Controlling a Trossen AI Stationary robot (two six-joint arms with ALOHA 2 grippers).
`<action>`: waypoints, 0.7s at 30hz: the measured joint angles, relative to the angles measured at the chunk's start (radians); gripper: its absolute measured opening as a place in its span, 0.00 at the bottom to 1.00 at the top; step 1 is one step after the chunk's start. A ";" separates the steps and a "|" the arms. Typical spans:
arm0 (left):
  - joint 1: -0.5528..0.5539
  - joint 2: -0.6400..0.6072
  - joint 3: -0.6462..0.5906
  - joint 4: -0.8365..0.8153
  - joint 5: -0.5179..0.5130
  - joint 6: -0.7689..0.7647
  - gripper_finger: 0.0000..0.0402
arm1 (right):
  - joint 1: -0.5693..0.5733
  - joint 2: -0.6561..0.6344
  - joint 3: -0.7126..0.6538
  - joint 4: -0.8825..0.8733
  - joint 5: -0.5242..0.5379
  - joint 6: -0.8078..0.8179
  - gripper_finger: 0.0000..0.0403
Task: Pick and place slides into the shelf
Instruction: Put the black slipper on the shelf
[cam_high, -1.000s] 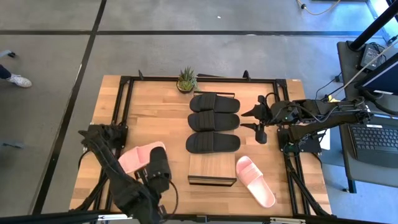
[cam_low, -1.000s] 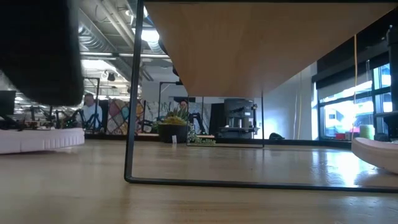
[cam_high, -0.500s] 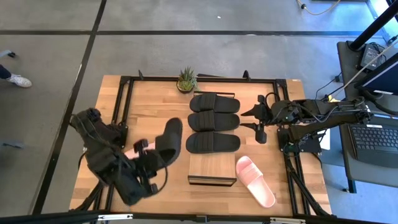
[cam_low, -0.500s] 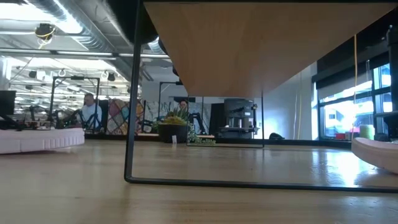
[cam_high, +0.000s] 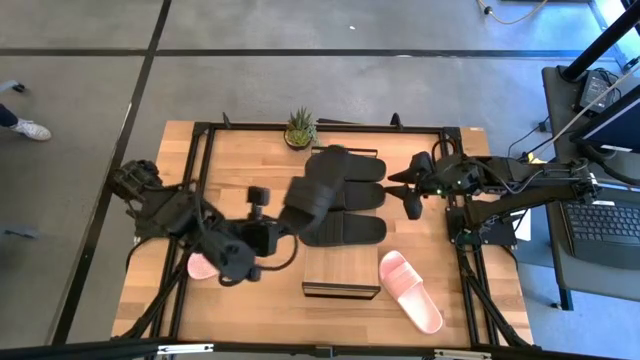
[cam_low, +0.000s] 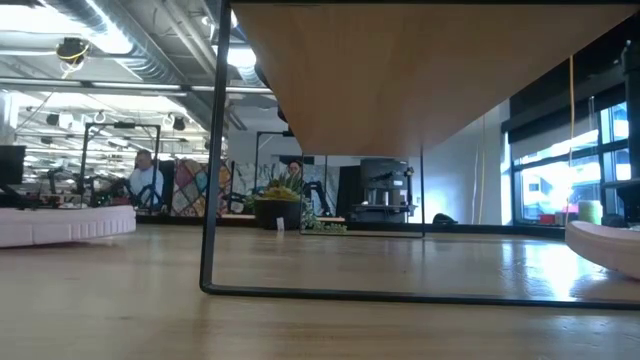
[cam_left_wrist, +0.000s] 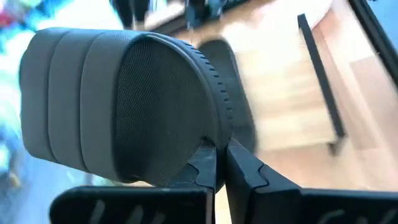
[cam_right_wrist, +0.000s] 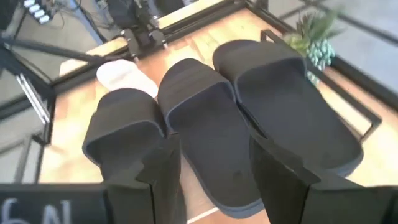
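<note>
One black slide in the air, three on the shelf so far.

The shelf (cam_high: 341, 271) near the table's front edge shows a bare wood-grain top at its front end, though its underside space is only partly visible in the low view and looks unoccupied. Three black slides (cam_high: 344, 197) lie in a row on it, a pink slide (cam_high: 411, 291) rests just beside its right end, another pink slide (cam_high: 201, 267) peeks out under the left arm. The left gripper (cam_high: 276, 227) is clamped on a fourth black slide (cam_high: 310, 194), carried above the row. The right gripper (cam_high: 409, 193) waits beside the row, fingers apart.
</note>
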 joint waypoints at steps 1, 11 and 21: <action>0.015 0.001 0.000 0.041 0.011 0.085 0.01 | -0.002 0.000 0.000 -0.002 -0.001 0.027 0.46; 0.116 0.001 0.000 0.174 0.314 0.583 0.01 | -0.001 -0.045 0.000 -0.068 -0.003 0.204 0.46; 0.144 0.002 -0.049 0.141 0.474 0.828 0.01 | -0.001 -0.225 0.000 -0.253 0.087 0.382 0.46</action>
